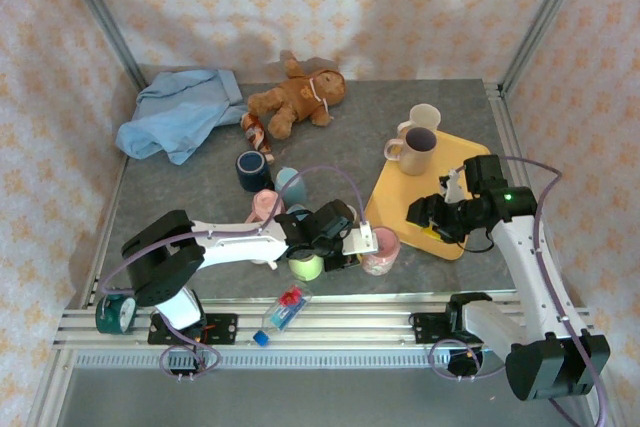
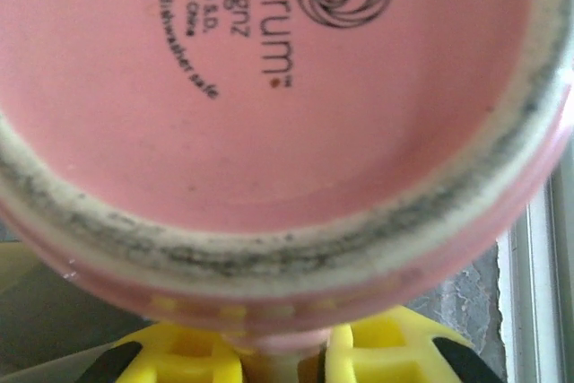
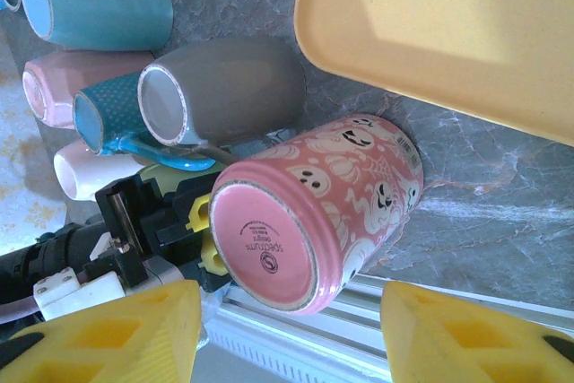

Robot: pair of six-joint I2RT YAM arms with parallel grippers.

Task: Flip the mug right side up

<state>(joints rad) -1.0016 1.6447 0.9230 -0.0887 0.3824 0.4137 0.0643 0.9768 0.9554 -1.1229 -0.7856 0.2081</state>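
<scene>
Patterned pink mug (image 1: 383, 252): bottom up, mouth toward the bench (image 1: 200, 207). It stands close to the front rail, just left of the near corner of the yellow tray (image 1: 400, 202). In the left wrist view its stamped base sits very close to the lens, with a grey, scuffed foot ring around it.

Left tool (image 1: 358, 240): the arm reaches low across the front of the bench and the tool is against the mug's left side. In the wrist view its yellow fingers (image 2: 184, 352) sit on either side of a narrow pale strip below the mug body. I take the strip for the handle, though the view is too tight and blurred to be sure. The fingers are drawn nearly together and press on that strip.

Right tool (image 1: 428, 219): it hangs over the near-left edge of the tray, near the mug but apart from it. Its yellow fingers (image 3: 117, 329) are spread wide with nothing between them, and the mug lies beyond the tips.

Around it:
- Left of the mug is a huddle of other mugs, among them a grey mug (image 3: 224, 91), a teal mug (image 3: 99, 2) and a green mug (image 1: 305, 267).
- On the tray, a cream mug (image 1: 425, 117) and a tan mug (image 1: 412, 150) both stand upright.
- At the back of the bench are a teddy bear (image 1: 295, 97) and a blue cloth (image 1: 180, 112).
- A clear bottle (image 1: 285, 309) lies on the front rail.
</scene>
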